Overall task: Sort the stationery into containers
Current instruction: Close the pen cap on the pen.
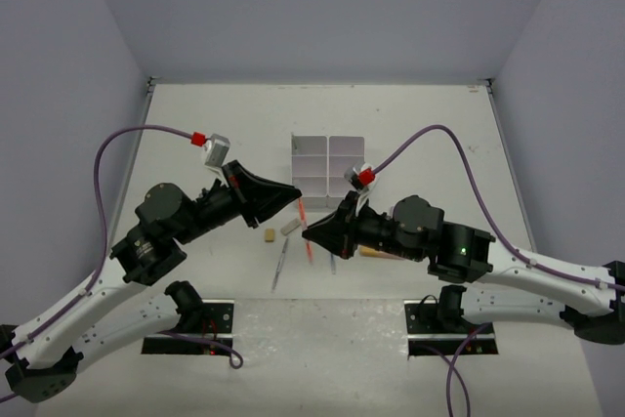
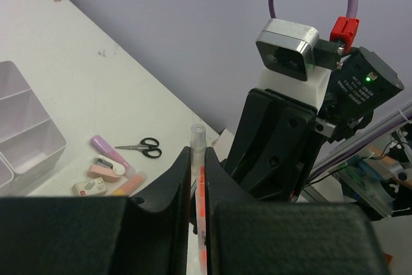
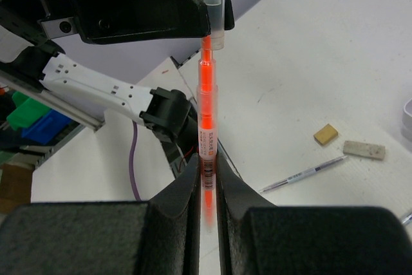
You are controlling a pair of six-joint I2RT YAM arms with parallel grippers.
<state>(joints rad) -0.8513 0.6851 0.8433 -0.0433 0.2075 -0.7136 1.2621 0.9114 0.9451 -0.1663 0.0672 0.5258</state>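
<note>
An orange pen (image 1: 304, 220) with a clear cap is held above the table between both grippers. My left gripper (image 1: 293, 194) is shut on its capped end; in the left wrist view the pen (image 2: 201, 191) runs between the jaws (image 2: 197, 159). My right gripper (image 1: 311, 233) is shut on the barrel; in the right wrist view the pen (image 3: 206, 94) rises from the jaws (image 3: 206, 162) toward the left gripper. The white six-compartment organizer (image 1: 328, 136) stands just behind, and part of it shows in the left wrist view (image 2: 38, 149).
A tan eraser (image 1: 269, 235), a pale eraser (image 1: 290, 227) and a grey pen (image 1: 279, 266) lie left of the grippers. Black-handled scissors (image 2: 140, 148), a pink marker (image 2: 103, 144), a pink eraser (image 2: 107, 169) and an orange marker (image 2: 129, 185) lie by the organizer.
</note>
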